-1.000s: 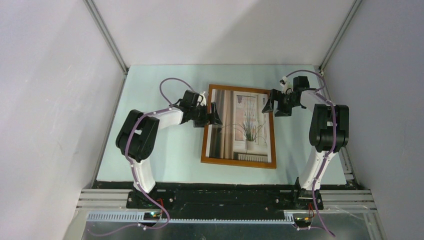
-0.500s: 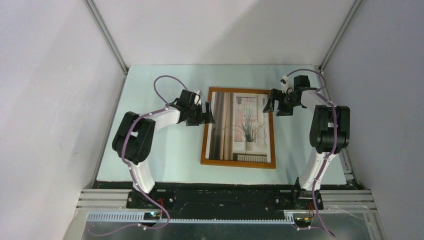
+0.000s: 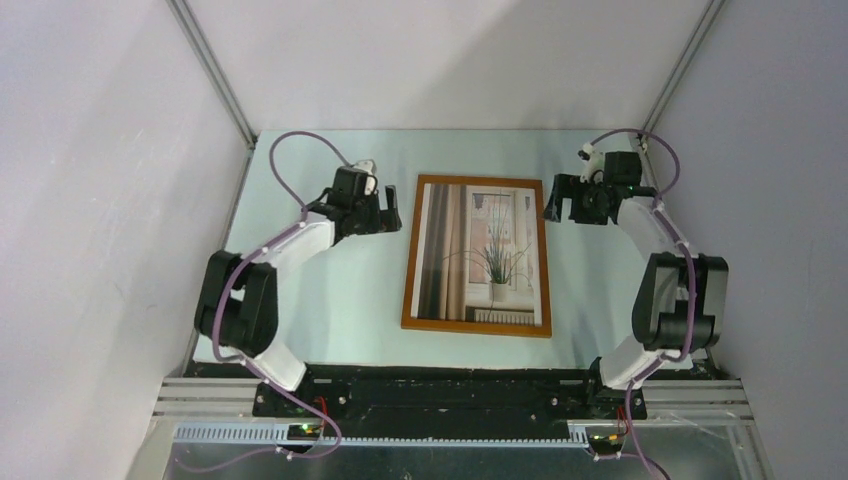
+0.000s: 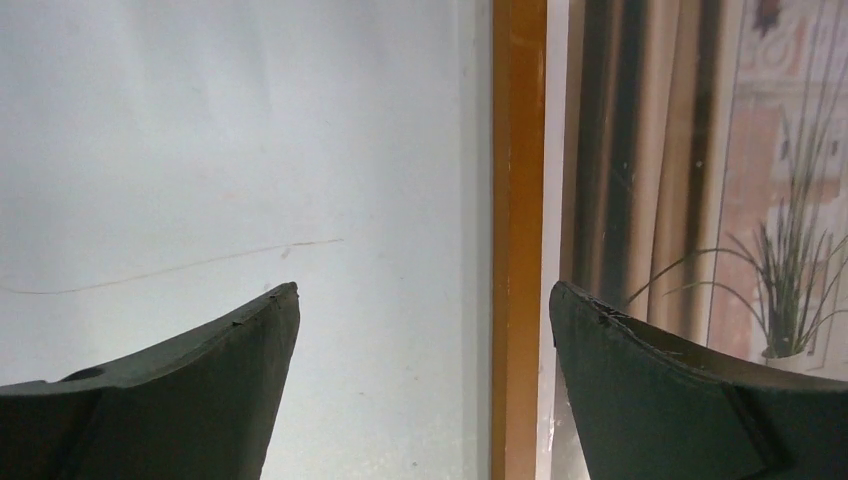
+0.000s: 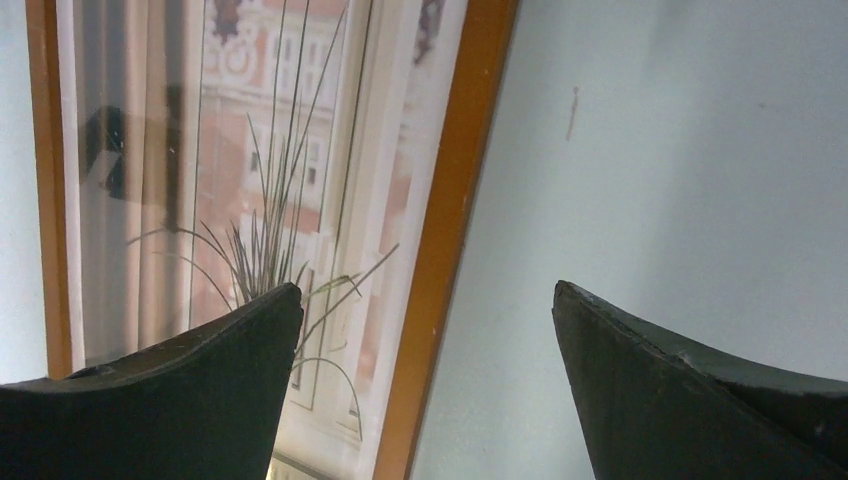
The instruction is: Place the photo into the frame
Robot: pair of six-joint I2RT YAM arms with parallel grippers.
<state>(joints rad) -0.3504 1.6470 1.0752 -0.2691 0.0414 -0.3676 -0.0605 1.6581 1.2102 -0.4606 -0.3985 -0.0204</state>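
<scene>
The photo [image 3: 480,255] of a potted grass plant by striped curtains lies flat inside the thin wood frame [image 3: 410,262] at the middle of the table. The left wrist view shows the frame's left moulding [image 4: 518,200] with the photo [image 4: 700,180] beside it. The right wrist view shows the frame's right moulding [image 5: 450,220] and the photo [image 5: 250,150]. My left gripper [image 3: 388,217] is open and empty, just left of the frame's upper left side. My right gripper [image 3: 556,205] is open and empty, just right of the frame's upper right corner.
The pale green table top [image 3: 330,300] is walled by white panels on the left, back and right. A black rail [image 3: 450,390] holding the arm bases runs along the near edge.
Both grippers have drawn back off the frame: the left one moved left and away from the photo's left edge, the right one moved right and slightly back. The photo and frame stay put.
</scene>
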